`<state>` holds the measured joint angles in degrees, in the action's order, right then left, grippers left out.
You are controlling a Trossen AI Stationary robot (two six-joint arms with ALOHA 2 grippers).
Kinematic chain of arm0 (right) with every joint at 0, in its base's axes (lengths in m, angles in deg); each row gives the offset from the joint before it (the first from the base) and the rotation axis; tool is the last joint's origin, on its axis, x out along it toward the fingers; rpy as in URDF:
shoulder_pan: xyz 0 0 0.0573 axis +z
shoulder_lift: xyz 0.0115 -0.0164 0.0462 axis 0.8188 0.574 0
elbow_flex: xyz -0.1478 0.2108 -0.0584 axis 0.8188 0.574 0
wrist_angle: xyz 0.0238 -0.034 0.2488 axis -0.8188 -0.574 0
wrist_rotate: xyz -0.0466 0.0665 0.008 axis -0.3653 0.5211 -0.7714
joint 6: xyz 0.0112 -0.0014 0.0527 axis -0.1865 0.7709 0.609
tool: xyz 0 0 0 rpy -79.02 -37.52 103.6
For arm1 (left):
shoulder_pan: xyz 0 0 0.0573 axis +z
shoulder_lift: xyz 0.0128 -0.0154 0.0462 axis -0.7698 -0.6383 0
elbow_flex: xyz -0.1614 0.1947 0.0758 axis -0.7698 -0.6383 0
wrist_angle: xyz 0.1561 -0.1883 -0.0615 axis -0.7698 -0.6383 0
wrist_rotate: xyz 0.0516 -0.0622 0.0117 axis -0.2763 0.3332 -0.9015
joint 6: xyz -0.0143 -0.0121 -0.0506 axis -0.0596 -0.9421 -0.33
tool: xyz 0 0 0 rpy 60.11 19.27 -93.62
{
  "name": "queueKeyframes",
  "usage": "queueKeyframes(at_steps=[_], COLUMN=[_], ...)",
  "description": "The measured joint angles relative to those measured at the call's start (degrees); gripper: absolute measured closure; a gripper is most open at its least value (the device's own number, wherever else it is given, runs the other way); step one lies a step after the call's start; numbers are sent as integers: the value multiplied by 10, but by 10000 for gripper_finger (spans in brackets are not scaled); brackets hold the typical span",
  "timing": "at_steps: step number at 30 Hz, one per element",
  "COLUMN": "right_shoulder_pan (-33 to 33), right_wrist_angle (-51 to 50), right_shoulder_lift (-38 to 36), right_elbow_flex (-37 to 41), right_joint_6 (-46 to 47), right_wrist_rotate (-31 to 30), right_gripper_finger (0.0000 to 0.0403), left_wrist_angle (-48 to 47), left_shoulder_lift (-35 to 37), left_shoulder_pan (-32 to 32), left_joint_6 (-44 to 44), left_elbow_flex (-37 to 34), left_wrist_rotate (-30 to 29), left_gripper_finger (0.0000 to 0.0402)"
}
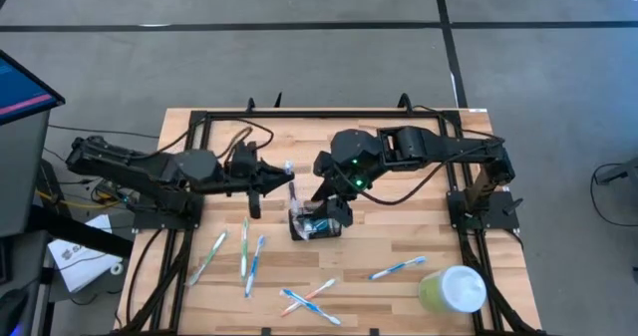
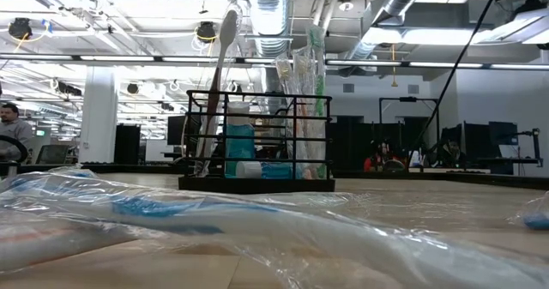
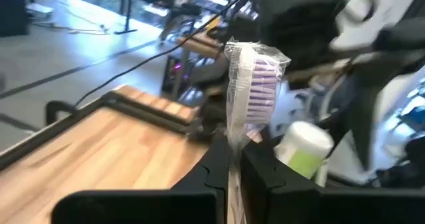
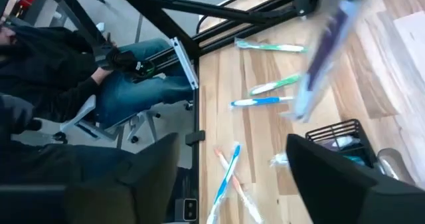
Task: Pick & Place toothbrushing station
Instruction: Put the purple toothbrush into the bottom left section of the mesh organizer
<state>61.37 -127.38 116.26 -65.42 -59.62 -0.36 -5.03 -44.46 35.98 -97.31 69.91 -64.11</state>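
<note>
Two matte black jointed arms, black cables, green light on the right arm (image 1: 357, 183)

My left hand (image 3: 229, 177) shows matt black plastic fingers clamped on a toothbrush (image 3: 249, 84) with lilac bristles, sealed in crinkly, glossy clear film. Under both hands the counter (image 1: 399, 246) is pale planked wood, smooth with a light sheen. Just below my right hand (image 1: 334, 208), the toothbrushing station (image 2: 257, 139) looks like matt black wire.
</note>
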Motion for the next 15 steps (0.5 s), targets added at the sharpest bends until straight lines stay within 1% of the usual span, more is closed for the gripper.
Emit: queueKeyframes(at_steps=[3,6,11,13,15], right_shoulder_pan=[7,14,27,30,34], right_wrist_angle=[-1,2,2,1,1], right_shoulder_lift=[-4,-6,-6,-6,-6], right_elbow_flex=[0,-1,0,0,0], right_joint_6=[-4,-15,-20,-21,-24], right_wrist_rotate=[2,7,7,8,6], right_gripper_finger=[112,101,98,98,98], left_wrist_angle=[-1,-9,-10,-11,-5], left_shoulder_lift=[-15,-32,-63,-77,-91], left_shoulder_pan=[-17,-48,-108,-129,-143], left_joint_6=[-6,-22,-49,-61,-74], left_elbow_flex=[-16,-31,-51,-57,-60], left_wrist_rotate=[-35,-123,-259,-295,-319], left_gripper_finger=[397,399,399,399,400])
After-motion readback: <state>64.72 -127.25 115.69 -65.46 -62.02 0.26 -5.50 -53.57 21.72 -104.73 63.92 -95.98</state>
